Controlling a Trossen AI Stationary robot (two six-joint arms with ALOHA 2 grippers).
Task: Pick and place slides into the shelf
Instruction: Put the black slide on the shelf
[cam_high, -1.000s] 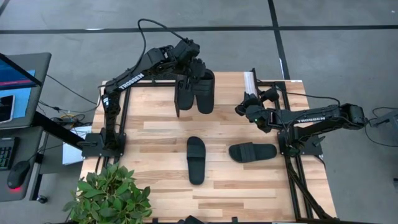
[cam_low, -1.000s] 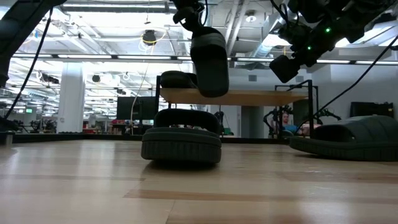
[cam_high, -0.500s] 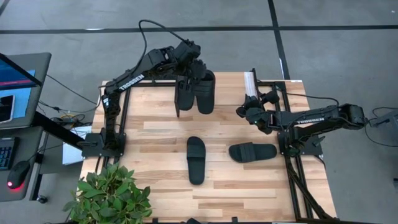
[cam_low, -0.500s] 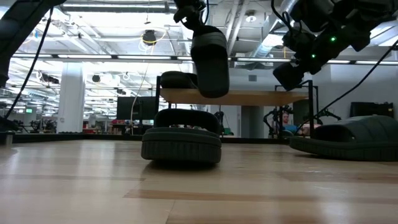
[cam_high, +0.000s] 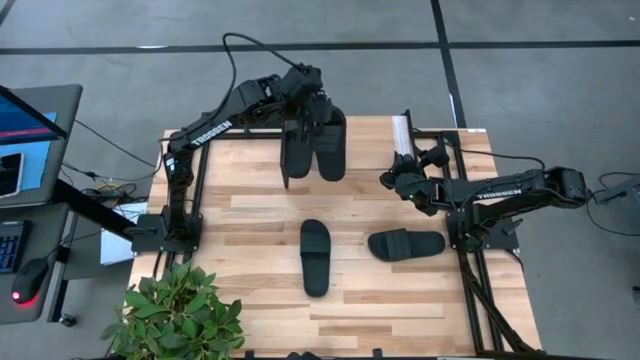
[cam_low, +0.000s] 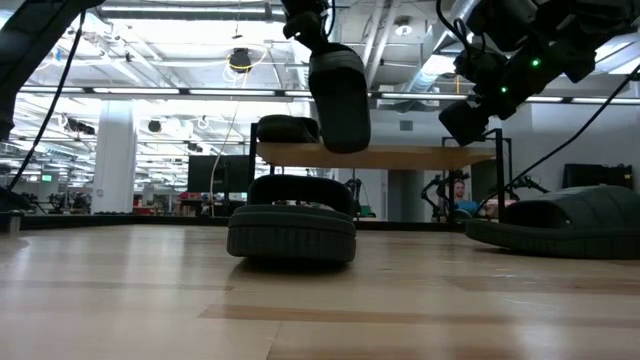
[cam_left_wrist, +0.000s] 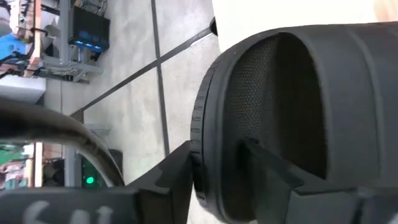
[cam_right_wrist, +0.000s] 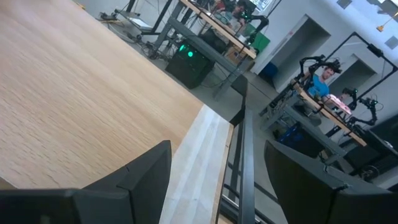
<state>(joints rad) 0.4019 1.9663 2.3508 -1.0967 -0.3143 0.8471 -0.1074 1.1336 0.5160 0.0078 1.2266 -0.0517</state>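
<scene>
While the left gripper (cam_high: 318, 118), fingers loosening on a slide (cam_low: 338, 96) hung toe-down, has edged slightly toward the shelf (cam_low: 400, 156) over the last second, the right gripper (cam_high: 400, 180) waits with fingers released, leaving two slides on the table (cam_high: 250, 210).

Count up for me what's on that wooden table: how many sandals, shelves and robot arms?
Sandals: 4, two flat on the table, one on the shelf, one held by the left gripper
Shelves: 1
Robot arms: 2, the right gripper empty
Total: 7
</scene>
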